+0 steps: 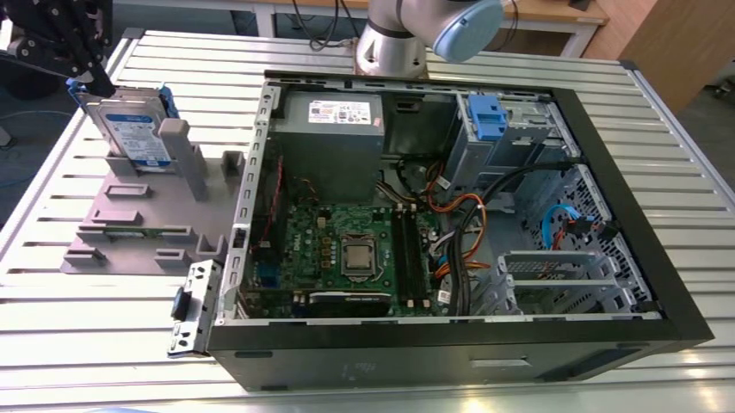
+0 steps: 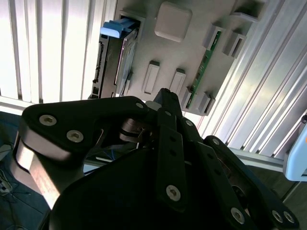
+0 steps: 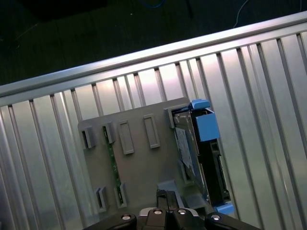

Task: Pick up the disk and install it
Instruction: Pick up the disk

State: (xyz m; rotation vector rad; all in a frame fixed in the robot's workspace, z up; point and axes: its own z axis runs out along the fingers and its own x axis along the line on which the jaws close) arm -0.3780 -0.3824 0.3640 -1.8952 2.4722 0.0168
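The disk (image 1: 130,129) stands on edge in a slot of the grey stand (image 1: 115,225) at the exterior view's left. It is a silver drive with a white-and-blue label in a blue bracket. My gripper (image 1: 89,76) hangs high above the stand, clear of the disk and the blue bracket. In both wrist views the disk (image 2: 117,57) (image 3: 201,158) lies well below the gripper (image 2: 163,95) (image 3: 165,195), edge-on in the stand (image 2: 192,28) (image 3: 144,177).
An open black computer case (image 1: 643,258) lies on the slatted metal table (image 1: 69,292), with motherboard (image 1: 344,249), cables and a drive bay holding a blue bracket (image 1: 487,116). A green circuit strip (image 3: 111,160) sits in another stand slot. The arm's base (image 1: 397,43) stands behind the case.
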